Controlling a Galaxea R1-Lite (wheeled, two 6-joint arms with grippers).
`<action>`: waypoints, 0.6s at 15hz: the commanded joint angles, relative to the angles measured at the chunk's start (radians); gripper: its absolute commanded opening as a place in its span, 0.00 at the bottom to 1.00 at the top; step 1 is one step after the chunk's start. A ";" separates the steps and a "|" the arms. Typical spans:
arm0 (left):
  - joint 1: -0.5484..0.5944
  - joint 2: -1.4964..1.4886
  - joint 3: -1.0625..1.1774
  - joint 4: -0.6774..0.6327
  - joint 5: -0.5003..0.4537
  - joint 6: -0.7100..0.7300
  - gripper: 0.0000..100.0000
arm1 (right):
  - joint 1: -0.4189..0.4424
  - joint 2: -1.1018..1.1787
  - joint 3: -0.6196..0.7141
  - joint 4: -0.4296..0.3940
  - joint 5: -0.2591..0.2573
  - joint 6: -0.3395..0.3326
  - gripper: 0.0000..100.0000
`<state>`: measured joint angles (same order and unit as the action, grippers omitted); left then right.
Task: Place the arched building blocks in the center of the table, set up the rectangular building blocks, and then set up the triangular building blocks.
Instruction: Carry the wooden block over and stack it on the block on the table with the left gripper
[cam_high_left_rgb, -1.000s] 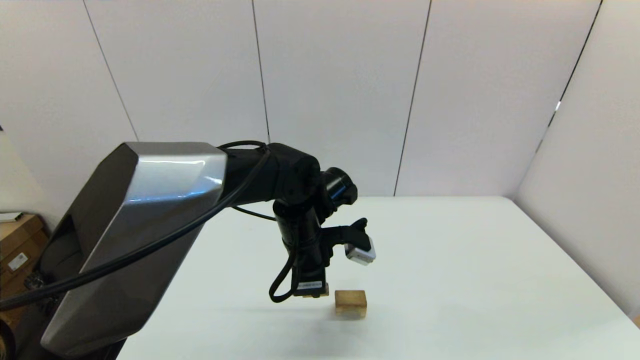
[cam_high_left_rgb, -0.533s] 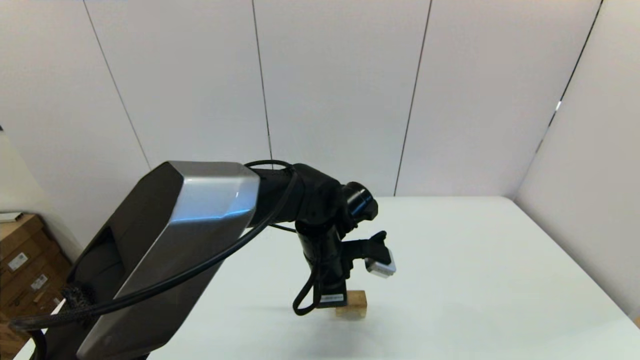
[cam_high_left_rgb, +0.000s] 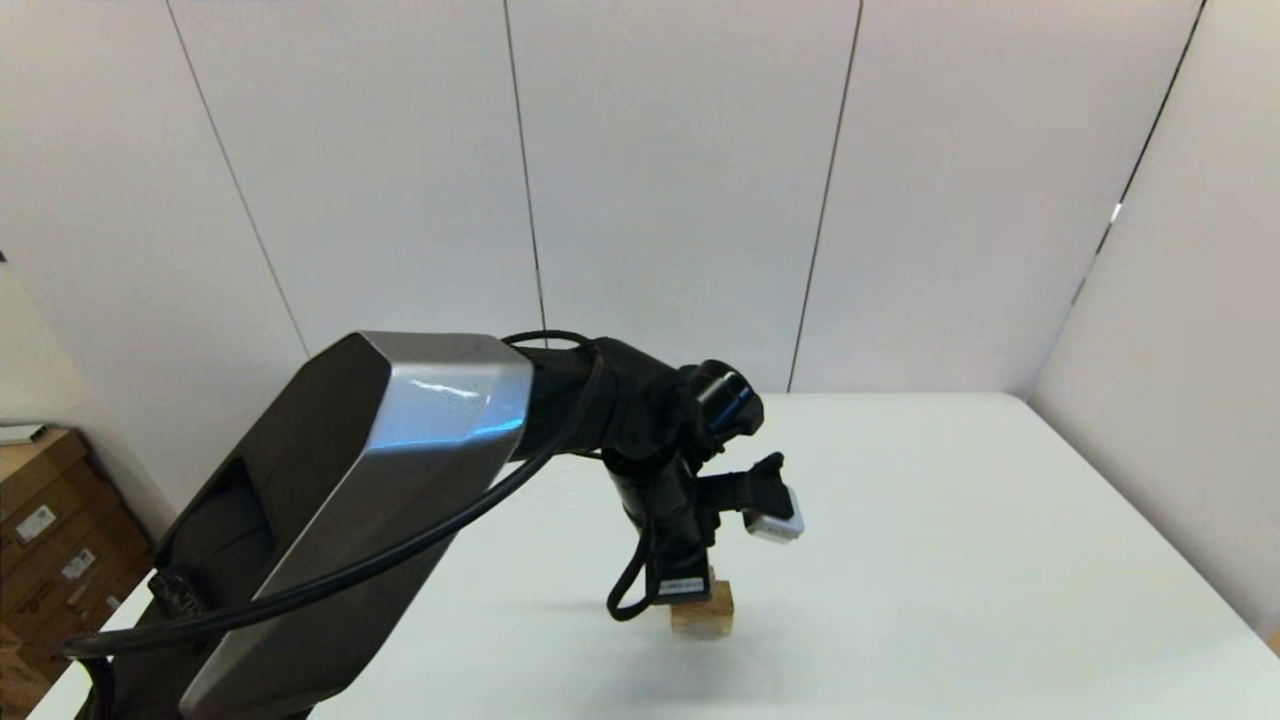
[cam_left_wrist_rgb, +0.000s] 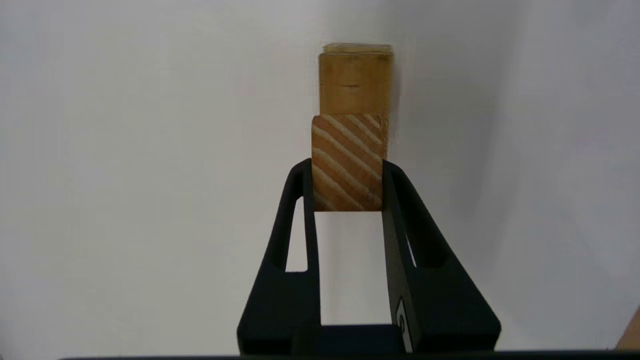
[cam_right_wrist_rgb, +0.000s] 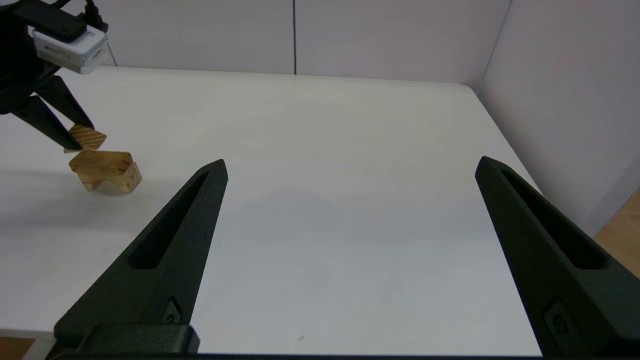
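Triangular block (cam_left_wrist_rgb: 348, 162) is clamped between the left gripper (cam_left_wrist_rgb: 348, 170) fingers, striped grain face toward the wrist cam, both fingers (cam_left_wrist_rgb: 300, 210) flush on its sides. Just below the gripper tips sits the stack: rectangular block (cam_left_wrist_rgb: 355, 82) lying flat on top of the arched block (cam_right_wrist_rgb: 117, 181), which stands on the table (cam_high_left_rgb: 950, 560) with its cut-out facing down. In the right wrist view the wedge (cam_right_wrist_rgb: 86, 137) hangs just above the slab (cam_right_wrist_rgb: 100, 161); whether it is touching, cannot tell. In the head view the left arm hides most of the wedge and only the stack (cam_high_left_rgb: 703, 610) shows under the gripper. Right gripper (cam_right_wrist_rgb: 350, 167) is well off to the side of the stack, fingers spread wide, nothing between them.
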<state>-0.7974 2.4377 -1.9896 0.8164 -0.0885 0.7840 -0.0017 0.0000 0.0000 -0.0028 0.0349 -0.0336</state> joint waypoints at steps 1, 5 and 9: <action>-0.005 -0.002 0.000 0.004 -0.002 0.011 0.00 | 0.000 0.000 0.002 0.000 0.000 -0.002 1.00; -0.019 0.000 0.000 0.006 -0.004 0.011 0.00 | 0.000 0.000 0.002 0.000 -0.001 -0.002 1.00; -0.023 0.003 0.000 0.004 0.003 0.007 0.00 | 0.000 0.000 0.000 0.000 0.000 -0.002 1.00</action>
<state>-0.8183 2.4385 -1.9896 0.8168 -0.0866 0.7879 -0.0017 0.0000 0.0000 -0.0028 0.0349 -0.0345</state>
